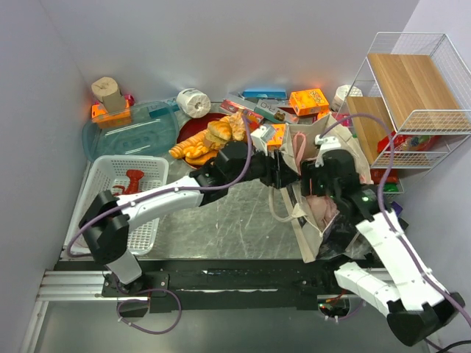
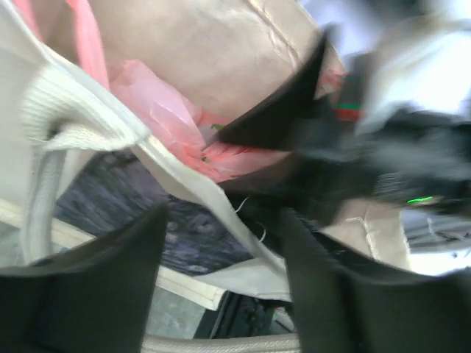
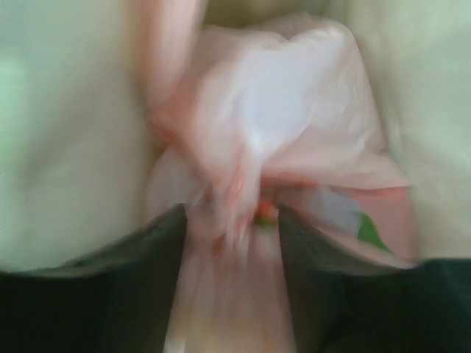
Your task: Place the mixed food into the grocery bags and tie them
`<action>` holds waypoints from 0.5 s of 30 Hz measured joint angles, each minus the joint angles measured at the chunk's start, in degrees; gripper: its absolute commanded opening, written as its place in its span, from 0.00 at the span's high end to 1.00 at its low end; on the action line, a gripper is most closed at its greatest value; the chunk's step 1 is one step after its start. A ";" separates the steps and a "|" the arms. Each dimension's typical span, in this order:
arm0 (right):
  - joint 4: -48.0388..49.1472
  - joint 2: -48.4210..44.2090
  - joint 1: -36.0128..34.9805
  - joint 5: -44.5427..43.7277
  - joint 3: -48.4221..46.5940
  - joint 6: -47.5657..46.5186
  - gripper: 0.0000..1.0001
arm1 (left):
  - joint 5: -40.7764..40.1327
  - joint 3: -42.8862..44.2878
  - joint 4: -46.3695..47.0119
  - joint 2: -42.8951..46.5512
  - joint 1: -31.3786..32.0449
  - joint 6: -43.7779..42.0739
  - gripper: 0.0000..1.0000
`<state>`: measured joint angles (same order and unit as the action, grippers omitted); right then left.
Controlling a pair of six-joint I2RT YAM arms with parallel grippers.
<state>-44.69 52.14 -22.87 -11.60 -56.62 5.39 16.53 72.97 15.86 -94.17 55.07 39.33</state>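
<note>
Where the two arms meet: over the mouth of the canvas tote [image 1: 307,234], which stands right of centre on the table [image 1: 243,213]. Each arm comes in from its own side, which suits a tying job that needs two pulls.
Pink bag [image 3: 280,110]: inside the tote, its top gathered into a bunch facing the right wrist camera. Sitting in the tote probably keeps the thin plastic propped up while its handles are worked.
Mixed food: none lies loose that I can make out. A green patch [image 3: 368,229] and an orange speck show through the plastic, too blurred to name. Judged from that, loading looks done.
Left gripper [image 2: 222,235]: jaws stand apart, holding nothing. The tote's rim runs across the gap between the fingers [image 2: 324,294], and the tote handle [image 2: 59,125] hangs to the left, so it looks placed to take fabric.
Right gripper [image 3: 232,220]: jaws likewise apart. Gathered pink plastic lies in the gap, but blur hides whether it is touched, and I see no pinch.
Step in hand: tying, probably between grips on the pink bag's bunched top.
Risk: the thin plastic may slip or tear under a pull, and a half-made knot could loosen while neither jaw clamps it.
Left alone: the breads [image 1: 210,140] at far centre and the red lobster [image 1: 134,180] in the white basket [image 1: 110,163] at the left, neither being the task's food.
</note>
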 measured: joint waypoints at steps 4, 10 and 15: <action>-2.43 -2.01 0.02 1.25 -9.27 -0.70 0.01 | -4.76 0.07 -3.08 3.96 0.04 -3.82 0.09; -0.79 -2.60 0.02 5.42 -19.52 -2.29 0.01 | -14.99 0.15 -7.76 12.39 -1.27 -11.28 0.01; 2.16 -0.13 2.91 11.41 -23.28 -2.25 0.01 | -15.41 -3.76 -9.38 20.20 -15.80 -10.95 0.04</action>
<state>-42.52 52.01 -19.97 -0.19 -79.90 3.14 1.13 69.21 6.48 -73.97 39.27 28.38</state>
